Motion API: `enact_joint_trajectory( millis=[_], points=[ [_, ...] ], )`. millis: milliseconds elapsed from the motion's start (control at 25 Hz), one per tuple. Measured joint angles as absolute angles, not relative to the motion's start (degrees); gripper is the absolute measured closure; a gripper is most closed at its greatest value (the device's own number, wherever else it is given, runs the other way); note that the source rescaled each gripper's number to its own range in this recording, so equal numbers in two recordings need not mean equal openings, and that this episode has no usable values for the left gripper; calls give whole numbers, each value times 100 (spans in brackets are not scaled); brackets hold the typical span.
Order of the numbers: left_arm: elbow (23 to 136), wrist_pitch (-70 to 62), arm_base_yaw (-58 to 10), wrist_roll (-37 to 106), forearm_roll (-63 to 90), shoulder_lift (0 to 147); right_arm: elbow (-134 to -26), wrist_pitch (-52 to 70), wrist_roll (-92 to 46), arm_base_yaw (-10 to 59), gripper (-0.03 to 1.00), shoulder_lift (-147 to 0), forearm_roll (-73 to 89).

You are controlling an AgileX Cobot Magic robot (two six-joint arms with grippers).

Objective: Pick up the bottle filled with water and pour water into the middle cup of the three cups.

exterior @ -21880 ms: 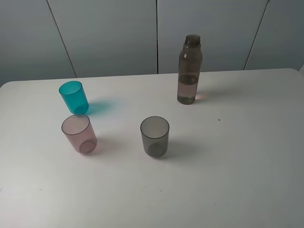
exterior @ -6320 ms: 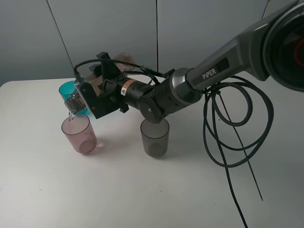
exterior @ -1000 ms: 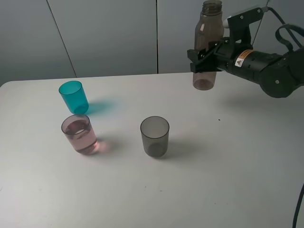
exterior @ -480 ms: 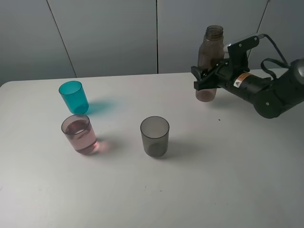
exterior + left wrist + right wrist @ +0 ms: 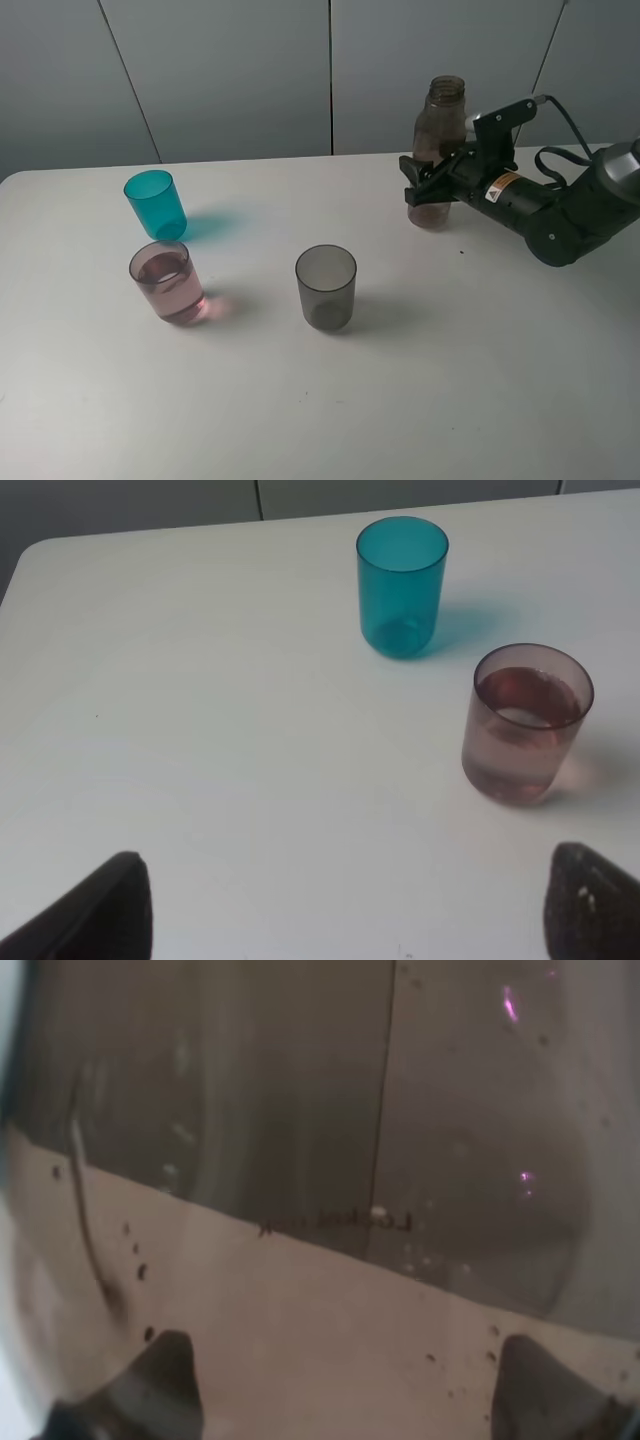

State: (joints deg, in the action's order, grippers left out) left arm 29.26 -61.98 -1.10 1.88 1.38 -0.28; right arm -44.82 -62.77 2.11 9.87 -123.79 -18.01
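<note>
The brownish-pink bottle point(image 5: 437, 130) stands upright at the back right of the table, its base at or just above the surface. My right gripper point(image 5: 428, 185) is shut on its lower half. In the right wrist view the bottle point(image 5: 380, 1160) fills the picture between the two fingertips point(image 5: 165, 1380). The pale pink cup point(image 5: 167, 282) holds water and stands at the left, between the teal cup point(image 5: 155, 203) and the grey cup point(image 5: 326, 288). My left gripper point(image 5: 355, 915) is open and empty, short of the pink cup point(image 5: 527, 723) and the teal cup point(image 5: 402, 585).
The white table point(image 5: 450, 380) runs up to a grey panelled wall point(image 5: 230, 70) behind. The right arm's cable point(image 5: 560, 160) hangs at the far right. The table's rounded back left corner point(image 5: 30, 560) shows in the left wrist view.
My right gripper has brought the bottle down from above the table to the surface at the back right. The cups have not moved.
</note>
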Motion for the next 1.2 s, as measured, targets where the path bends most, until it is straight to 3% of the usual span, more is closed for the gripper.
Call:
enact_joint_trajectory(
  millis=[560, 600, 760, 840, 920, 1200],
  points=[
    [2926, -6198, -110, 188, 138, -28, -4482, -6032, 233, 987, 94, -12379, -1869],
    [2926, -6198, -110, 188, 138, -28, -4482, -6032, 250, 987, 86, -12379, -1869],
    [2926, -6198, -110, 188, 138, -28, -4482, -6042, 250, 987, 22, -12379, -1869],
    [2926, -6198, -110, 188, 138, -28, -4470, -6042, 250, 987, 3, -12379, -1869],
    [2926, -6198, -110, 188, 138, -28, -4396, -6042, 250, 987, -2, -12345, -1869],
    [2926, -6198, -110, 188, 138, -28, -3757, -6030, -62, 987, -3, -11880, -1426]
  ],
)
